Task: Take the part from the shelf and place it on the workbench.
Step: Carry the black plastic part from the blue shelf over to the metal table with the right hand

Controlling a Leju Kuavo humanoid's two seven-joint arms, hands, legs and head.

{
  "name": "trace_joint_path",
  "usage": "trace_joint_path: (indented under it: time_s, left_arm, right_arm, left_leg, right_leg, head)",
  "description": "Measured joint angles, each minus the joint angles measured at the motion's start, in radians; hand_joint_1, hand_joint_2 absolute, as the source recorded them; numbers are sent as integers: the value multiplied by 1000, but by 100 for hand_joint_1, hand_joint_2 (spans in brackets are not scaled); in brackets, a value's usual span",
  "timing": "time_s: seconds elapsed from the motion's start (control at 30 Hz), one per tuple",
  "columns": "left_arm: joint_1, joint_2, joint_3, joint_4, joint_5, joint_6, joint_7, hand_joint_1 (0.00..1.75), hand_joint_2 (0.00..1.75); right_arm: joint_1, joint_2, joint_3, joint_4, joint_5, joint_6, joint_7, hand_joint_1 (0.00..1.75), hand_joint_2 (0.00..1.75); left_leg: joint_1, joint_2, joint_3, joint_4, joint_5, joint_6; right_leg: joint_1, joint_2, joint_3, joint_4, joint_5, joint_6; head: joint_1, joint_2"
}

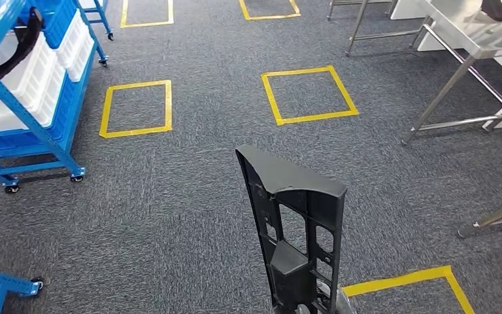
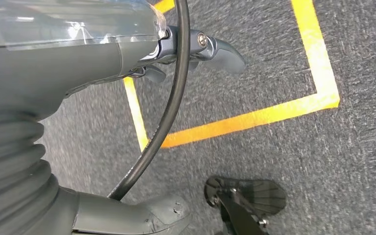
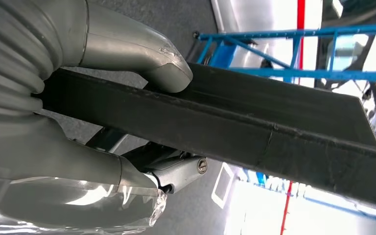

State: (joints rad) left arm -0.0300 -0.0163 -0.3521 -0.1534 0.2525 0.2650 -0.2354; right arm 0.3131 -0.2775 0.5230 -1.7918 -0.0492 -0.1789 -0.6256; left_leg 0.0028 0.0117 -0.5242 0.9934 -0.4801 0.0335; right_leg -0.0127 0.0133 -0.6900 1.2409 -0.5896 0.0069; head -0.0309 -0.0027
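A long black plastic part (image 1: 294, 222) with cut-out openings stands upright at the bottom middle of the head view. My right hand (image 3: 54, 147) grips its lower end; the thumb (image 3: 161, 63) presses on one face of the part (image 3: 254, 122) and the fingers wrap the other side. The left hand (image 2: 78, 63) hangs over the carpet, its fingers apart and nothing in it. The blue shelf (image 1: 59, 140) with white bins stands at the far left. At the top right is the steel-legged workbench (image 1: 477, 46).
Grey carpet bears yellow tape squares (image 1: 136, 108) (image 1: 308, 95) and a tape corner (image 1: 425, 278) near my right side. Another steel table leg (image 1: 497, 219) pokes in from the right. A blue cart's wheeled base (image 1: 3, 284) sits at the bottom left.
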Motion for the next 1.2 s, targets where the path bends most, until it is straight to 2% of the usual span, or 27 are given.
trace_joint_path:
  time_s: [0.03, 0.07, 0.1, 0.13, 0.2, 0.23, 0.27, 0.33, 0.4, 0.47, 0.5, 0.53, 0.57, 0.6, 0.63, 0.7, 0.77, 0.83, 0.87, 0.93, 0.97, 1.0, 1.03, 1.07, 1.1, 1.13, 1.2]
  left_arm:
    - [1, 0, 0, 0, 0, 0, 0, 0, 175]
    - [2, 0, 0, 0, 0, 0, 0, 0, 175]
    - [1, 0, 0, 0, 0, -1, 0, 0, 175]
    - [1, 0, 0, 0, 0, -2, 0, 0, 175]
    - [0, 0, 0, 0, 0, -4, 0, 0, 175]
    - [-1, 0, 0, 0, 0, -5, 0, 0, 175]
    - [-2, 0, -1, 0, 0, -6, 0, 0, 175]
    - [-5, 0, -1, 0, 0, -6, 0, 0, 175]
    - [-6, -1, -1, 0, 0, -6, 0, 0, 175]
    - [-4, -1, -1, 0, 0, -7, 0, 0, 175]
    - [-4, -1, -1, 0, 0, -8, 0, 0, 175]
    - [-3, -1, -1, 0, 0, -8, 0, 0, 175]
    - [-2, -1, -1, 0, 0, -9, 1, 0, 175]
    - [-2, -1, -1, 0, 0, -9, 1, 0, 175]
    - [-1, -1, -1, 0, 0, -9, 1, 0, 175]
    - [0, 0, -1, 0, 0, -9, 2, 0, 175]
    - [0, 1, -1, 0, 0, -9, 2, 0, 175]
    - [-4, 0, -1, 0, 0, -10, 1, 0, 175]
    - [-6, 0, -1, 0, 0, -10, 1, 0, 175]
    - [-5, -1, -1, 0, 0, -11, 1, 0, 175]
    - [-3, -1, -1, 0, 0, -11, 1, 0, 175]
    - [-2, -1, -1, 0, 0, -11, 1, 0, 175]
    - [0, -1, -1, 0, 0, -11, 1, 0, 175]
    - [0, -1, -1, 0, 0, -11, 2, 0, 175]
    - [0, 0, -1, 0, 0, -11, 2, 0, 175]
    - [-1, 0, -1, 0, 0, -11, 2, 0, 175]
    - [-2, 0, -2, 0, 0, -12, 2, 0, 175]
  right_arm:
    - [0, 1, 0, 1, 0, 0, 0, 175, 175]
    - [1, 2, 0, 2, 0, 0, 0, 175, 175]
    - [1, 2, 0, 3, 0, 0, 0, 175, 175]
    - [1, 2, 0, 4, 0, 0, 0, 175, 175]
    - [0, 2, 0, 5, 0, -1, 0, 175, 175]
    - [-1, 3, 0, 5, 0, -1, 0, 175, 175]
    - [-2, 3, 0, 5, 0, -1, 0, 175, 175]
    - [0, 3, -1, 5, 0, -1, 1, 175, 175]
    - [-1, 3, -1, 5, 1, -1, 1, 175, 175]
    - [-3, 0, -1, 5, 2, -2, 3, 175, 175]
    - [-4, -1, -1, 5, 3, -2, 4, 175, 175]
    - [-4, -2, -1, 6, 3, -2, 5, 175, 175]
    - [-4, -2, -1, 6, 4, -2, 5, 175, 175]
    - [-4, -2, -1, 7, 4, -2, 6, 175, 175]
    - [-4, -2, -1, 7, 4, -2, 6, 175, 175]
    - [-4, -2, -1, 8, 5, -2, 7, 175, 175]
    - [-5, -2, -1, 8, 6, -4, 9, 175, 175]
    - [-4, -2, -1, 8, 7, -5, 10, 175, 175]
    - [-3, 0, -1, 8, 8, -6, 10, 175, 175]
    - [-4, 2, -1, 8, 8, -6, 11, 175, 175]
    - [-4, 4, -2, 8, 8, -6, 11, 175, 175]
    - [-6, 4, -2, 8, 8, -6, 12, 175, 175]
    - [-6, 5, -2, 9, 8, -6, 12, 175, 175]
    - [-6, 5, -2, 10, 8, -6, 12, 175, 175]
    - [-6, 5, -2, 11, 8, -6, 12, 175, 175]
    - [-5, 5, -2, 12, 8, -6, 12, 175, 175]
    - [-6, 5, -2, 13, 8, -6, 12, 175, 175]
  left_leg:
    - [-1, 14, -1, 0, -1, 0]
    - [-1, 29, -1, 1, -2, -1]
    - [-1, 42, 0, 1, -4, -3]
    - [-1, 53, 3, 2, -6, -6]
    - [-3, 74, 11, 3, -12, -15]
    - [-5, 84, 14, 4, -15, -21]
    - [-7, 94, 18, 4, -18, -26]
    - [-6, 112, 24, 4, -24, -38]
    - [-1, 79, 15, 39, -54, -49]
    - [3, 20, -34, 151, -117, -57]
    - [4, 5, -67, 220, -147, -59]
    - [4, -2, -93, 272, -162, -61]
    - [4, -4, -105, 293, -158, -62]
    - [4, -6, -101, 275, -133, -62]
    - [6, -13, -81, 224, -95, -61]
    - [10, -59, -30, 94, -31, -57]
    - [10, -97, -7, 32, -18, -49]
    - [9, -82, -5, 25, -18, -36]
    - [10, -69, -3, 19, -14, -29]
    - [12, -41, -1, 8, -7, -14]
    - [10, -26, 0, 7, -6, -10]
    - [8, -12, -1, 7, -7, -7]
    - [5, 2, -2, 7, -7, -6]
    - [4, 16, -2, 7, -8, -6]
    - [3, 29, -1, 8, -10, -7]
    - [2, 41, 2, 8, -12, -8]
    - [-2, 62, 8, 8, -17, -14]
  right_leg:
    - [-4, -6, -19, 42, -12, 3]
    - [-7, -9, -21, 50, -6, 7]
    - [-10, -15, -2, 18, 18, 9]
    - [-12, -28, 34, -44, 51, 10]
    - [-7, -79, 106, -174, 93, 4]
    - [-3, -95, 124, -209, 100, 0]
    - [1, -101, 129, -222, 98, -5]
    - [2, -75, 128, -226, 102, -14]
    - [-3, -50, 131, -235, 109, -26]
    - [-6, -25, 131, -238, 113, -34]
    - [-5, -13, 130, -238, 114, -36]
    - [-4, 1, 129, -237, 114, -37]
    - [-4, 16, 130, -236, 114, -37]
    - [-4, 31, 130, -234, 113, -36]
    - [-4, 46, 131, -232, 113, -35]
    - [-4, 72, 127, -222, 109, -29]
    - [-5, 94, 115, -214, 110, -17]
    - [-8, 116, 106, -215, 116, -2]
    - [-8, 111, 102, -211, 114, 2]
    - [-5, 62, 76, -159, 79, 8]
    - [-4, 28, 50, -103, 47, 10]
    - [-5, 7, 18, -37, 15, 12]
    - [-7, -3, -8, 19, -6, 13]
    - [-9, -8, -21, 49, -10, 14]
    - [-9, -11, -15, 39, 6, 14]
    - [-9, -18, 12, -9, 35, 12]
    - [-2, -56, 88, -145, 90, 2]
  head:
    - [0, 0]
    - [0, 0]
    - [0, 0]
    - [0, 0]
    - [0, 0]
    - [0, 0]
    - [0, 0]
    - [0, 0]
    - [0, 0]
    - [-1, 0]
    - [-1, 0]
    - [0, 0]
    - [0, 0]
    - [0, 0]
    - [0, 0]
    - [0, 0]
    - [0, 0]
    - [0, 0]
    - [0, 0]
    - [0, 0]
    - [0, 0]
    - [0, 0]
    - [0, 0]
    - [0, 0]
    - [0, 0]
    - [0, 0]
    - [0, 0]
